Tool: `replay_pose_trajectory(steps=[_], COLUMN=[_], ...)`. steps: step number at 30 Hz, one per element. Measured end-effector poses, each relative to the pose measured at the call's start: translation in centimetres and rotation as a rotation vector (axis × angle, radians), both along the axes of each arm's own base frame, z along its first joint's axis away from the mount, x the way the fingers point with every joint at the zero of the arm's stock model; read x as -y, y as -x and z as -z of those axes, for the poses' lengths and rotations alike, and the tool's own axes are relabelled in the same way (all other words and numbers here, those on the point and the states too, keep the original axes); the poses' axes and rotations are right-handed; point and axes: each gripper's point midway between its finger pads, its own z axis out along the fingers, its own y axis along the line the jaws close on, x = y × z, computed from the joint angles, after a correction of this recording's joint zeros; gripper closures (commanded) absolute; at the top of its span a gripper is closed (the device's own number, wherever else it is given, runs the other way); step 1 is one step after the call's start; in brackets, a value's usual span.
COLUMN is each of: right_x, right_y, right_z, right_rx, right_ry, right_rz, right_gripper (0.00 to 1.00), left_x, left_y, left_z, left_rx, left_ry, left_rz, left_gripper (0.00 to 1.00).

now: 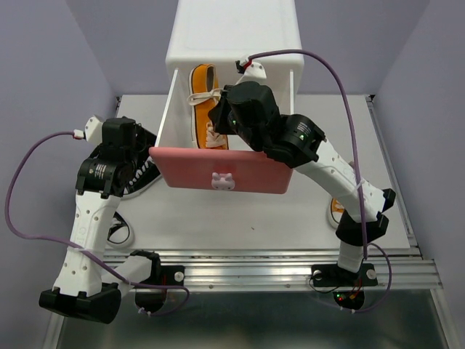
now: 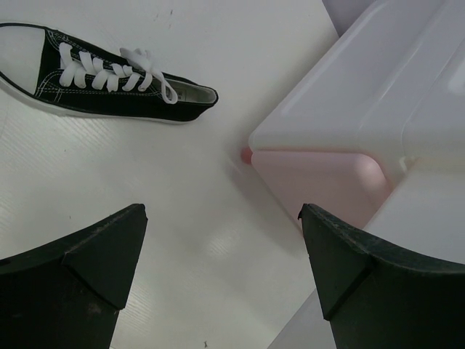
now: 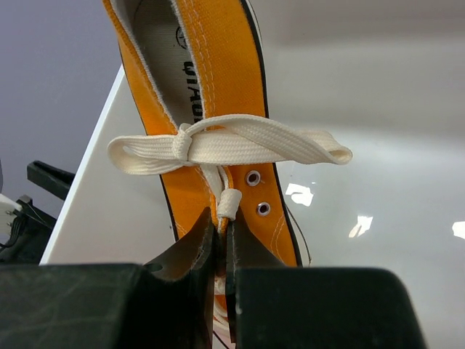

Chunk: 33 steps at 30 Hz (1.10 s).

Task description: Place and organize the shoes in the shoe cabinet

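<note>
The shoe cabinet (image 1: 232, 36) stands at the back with its upper drawer (image 1: 225, 171) pulled out. An orange shoe (image 1: 203, 98) lies in the drawer, heel toward the back. My right gripper (image 1: 221, 123) reaches into the drawer and is shut on this orange shoe (image 3: 211, 87) at its laces and tongue; the gripper (image 3: 222, 222) is closed there. My left gripper (image 1: 149, 145) is open and empty beside the cabinet's left side, above a black shoe (image 1: 142, 178). In the left wrist view the gripper (image 2: 221, 214) hovers over bare table, with the black shoe (image 2: 109, 83) lying further off.
A second orange shoe (image 1: 336, 209) lies at the right, mostly hidden behind the right arm. A second black shoe (image 1: 120, 229) shows under the left arm. The cabinet's corner (image 2: 363, 109) and pale pink lower drawer (image 2: 320, 182) are close to the left gripper.
</note>
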Motion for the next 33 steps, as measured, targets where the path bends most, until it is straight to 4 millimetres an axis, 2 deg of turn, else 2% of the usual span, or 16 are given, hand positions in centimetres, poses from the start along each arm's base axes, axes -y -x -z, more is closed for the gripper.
replay_pose_trajectory(steps=[12, 21, 33], right_x=[-1.4, -1.6, -1.7], right_y=[0.0, -0.2, -0.9], right_z=[1.4, 2.9, 3.7], right_rx=[-0.054, -0.101, -0.153], right_ry=[-0.065, -0.072, -0.11], right_rz=[0.097, 0.134, 0.138], right_gripper=[0.99, 0.99, 0.99], left_x=[-0.4, -0.4, -0.5], left_y=[-0.1, -0.4, -0.4], left_z=[0.4, 0.9, 1.0], left_rx=[-0.015, -0.038, -0.044], left_ry=[-0.016, -0.025, -0.034], left_rz=[-0.02, -0.018, -0.016], left_gripper=[0.01, 0.01, 0.01])
